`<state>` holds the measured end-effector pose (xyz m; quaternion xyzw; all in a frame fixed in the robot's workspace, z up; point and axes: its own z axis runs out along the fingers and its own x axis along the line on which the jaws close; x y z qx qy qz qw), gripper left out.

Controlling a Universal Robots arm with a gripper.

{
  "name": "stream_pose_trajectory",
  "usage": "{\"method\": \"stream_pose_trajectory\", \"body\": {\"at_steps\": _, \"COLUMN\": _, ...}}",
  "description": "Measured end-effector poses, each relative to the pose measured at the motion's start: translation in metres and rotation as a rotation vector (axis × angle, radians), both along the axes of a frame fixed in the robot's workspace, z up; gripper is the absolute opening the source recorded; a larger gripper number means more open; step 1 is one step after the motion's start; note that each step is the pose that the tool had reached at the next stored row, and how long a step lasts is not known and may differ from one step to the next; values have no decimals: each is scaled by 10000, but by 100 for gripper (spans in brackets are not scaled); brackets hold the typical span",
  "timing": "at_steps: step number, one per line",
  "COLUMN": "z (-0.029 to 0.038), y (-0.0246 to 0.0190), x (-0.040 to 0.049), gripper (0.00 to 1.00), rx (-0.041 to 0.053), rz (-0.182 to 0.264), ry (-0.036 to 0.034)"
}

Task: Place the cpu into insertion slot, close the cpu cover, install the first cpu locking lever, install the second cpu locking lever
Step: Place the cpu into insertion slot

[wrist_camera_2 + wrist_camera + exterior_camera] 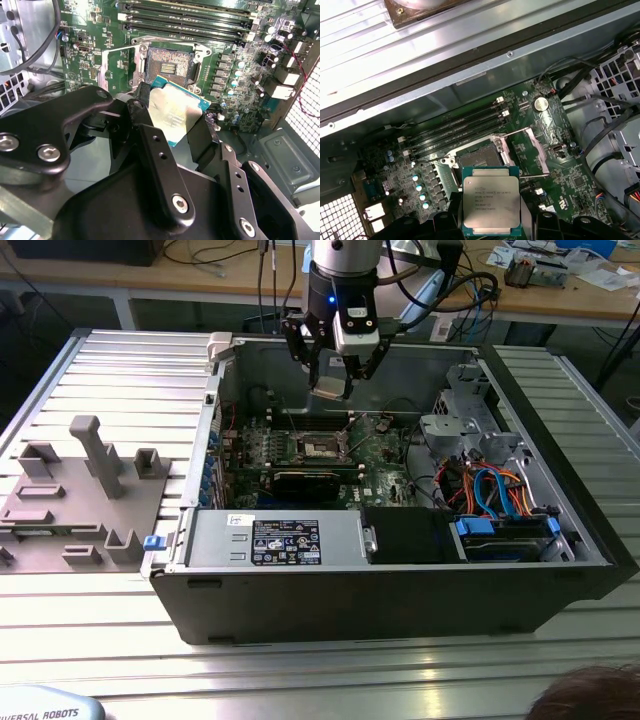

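Above one bare insertion slot (480, 159), one cpu (491, 202) in the grip of one claw (337, 375).

computer case (400, 610) open-topped on slatted metal table (300, 670) | grey plastic stand (80, 490) outside case, exterior view's left | labelled metal box (280, 540) inside case | blue cables (490, 490) inside case, exterior view's right | memory slots (460, 127) inside case

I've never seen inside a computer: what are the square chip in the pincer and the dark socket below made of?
The cpu: dull silver-grey metal top, going by its soft sheen; its thin green edge looks like circuit board. The insertion slot: dark matte recess, probably plastic, inside a shiny metal rim.
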<state>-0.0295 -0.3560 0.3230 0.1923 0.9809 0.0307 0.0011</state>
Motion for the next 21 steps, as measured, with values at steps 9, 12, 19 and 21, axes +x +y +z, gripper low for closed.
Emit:
{"method": "stream_pose_trajectory", "body": {"at_steps": 9, "z": 0, "y": 0, "x": 0, "gripper": 54, "rx": -17, "rz": -36, "ry": 0}}
{"method": "stream_pose_trajectory", "body": {"at_steps": 12, "z": 0, "y": 0, "x": 0, "gripper": 54, "rx": -22, "rz": -48, "ry": 0}}
{"method": "stream_pose_trajectory", "body": {"at_steps": 19, "z": -1, "y": 0, "x": 0, "gripper": 54, "rx": -34, "rz": -84, "ry": 0}}
{"method": "stream_pose_trajectory", "body": {"at_steps": 21, "z": -1, "y": 0, "x": 0, "gripper": 54, "rx": -38, "rz": -93, "ry": -1}}
